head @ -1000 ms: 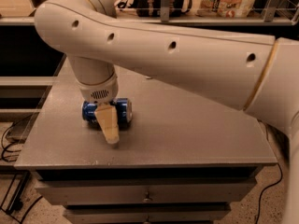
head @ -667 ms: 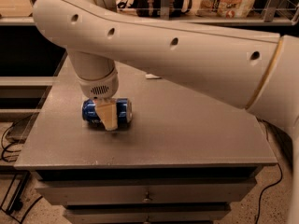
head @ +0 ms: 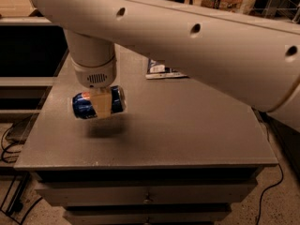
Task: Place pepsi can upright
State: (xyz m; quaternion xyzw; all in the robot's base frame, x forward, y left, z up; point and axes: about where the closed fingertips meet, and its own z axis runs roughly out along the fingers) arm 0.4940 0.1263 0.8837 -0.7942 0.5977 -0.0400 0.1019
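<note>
The pepsi can (head: 84, 105) is blue with a red-white-blue logo and lies on its side in the air, a little above the grey table top (head: 187, 121). My gripper (head: 100, 104) hangs from the white arm at the left of the camera view and is shut on the can's middle. One tan finger (head: 101, 105) crosses the can's front; the other is hidden behind it. The can's shadow falls on the table just below.
A flat blue-and-white snack bag (head: 161, 71) lies at the back of the table. My big white arm (head: 197, 36) spans the top of the view. Drawers (head: 145, 196) sit under the table's front edge. Cables lie on the floor at left.
The can was lying on the table with my gripper around it. Now it is lifted off the surface, still on its side.
</note>
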